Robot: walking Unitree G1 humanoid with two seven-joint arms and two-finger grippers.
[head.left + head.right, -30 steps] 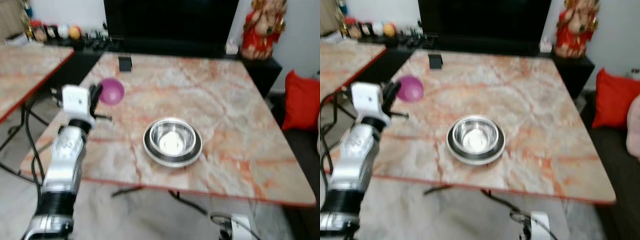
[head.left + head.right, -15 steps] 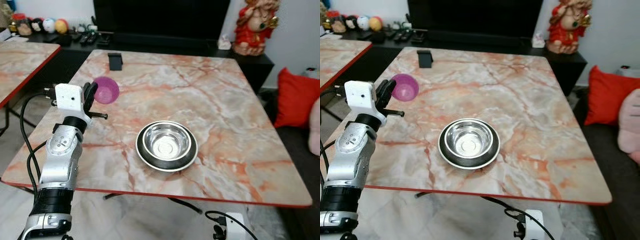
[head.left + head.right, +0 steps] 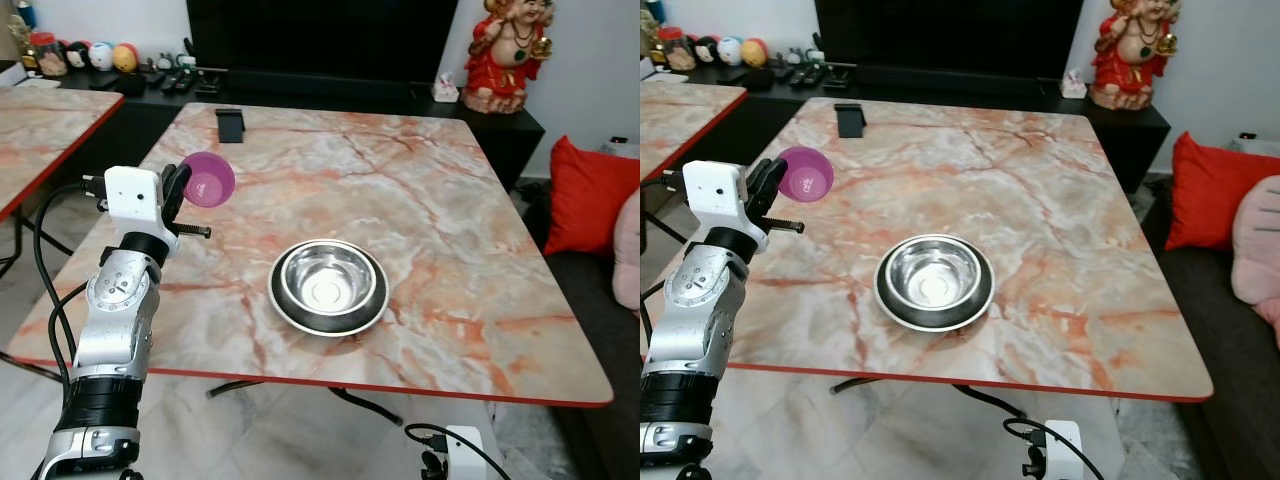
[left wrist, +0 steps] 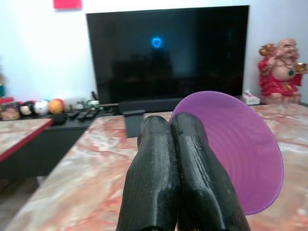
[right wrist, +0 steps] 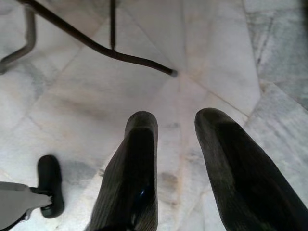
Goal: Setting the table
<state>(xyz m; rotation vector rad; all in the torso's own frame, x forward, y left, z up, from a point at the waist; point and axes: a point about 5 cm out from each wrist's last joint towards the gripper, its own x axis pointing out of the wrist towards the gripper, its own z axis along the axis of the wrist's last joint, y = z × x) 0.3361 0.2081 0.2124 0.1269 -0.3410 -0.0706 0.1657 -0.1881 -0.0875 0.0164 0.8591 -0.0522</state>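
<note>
My left gripper (image 3: pixel 183 183) is raised over the left side of the marble table (image 3: pixel 450 200), shut on the rim of a small purple bowl (image 3: pixel 210 179). The left wrist view shows both black fingers (image 4: pixel 163 173) pressed together with the purple bowl (image 4: pixel 240 149) tilted on its side beside them. A steel bowl (image 3: pixel 328 279) sits in a dark plate (image 3: pixel 300 318) near the table's front middle. My right gripper (image 5: pixel 175 130) hangs low over the floor, open with nothing between its fingers.
A small black object (image 3: pixel 229 123) stands at the table's far left corner. A television (image 3: pixel 320 40) and a red statue (image 3: pixel 504 55) are on the dark cabinet behind. A second marble table (image 3: pixel 40 130) is at the left, red cushions (image 3: pixel 590 190) at the right.
The camera has shifted and the blur has cleared. My left gripper still holds the purple bowl at about the same place over the table's left side.
</note>
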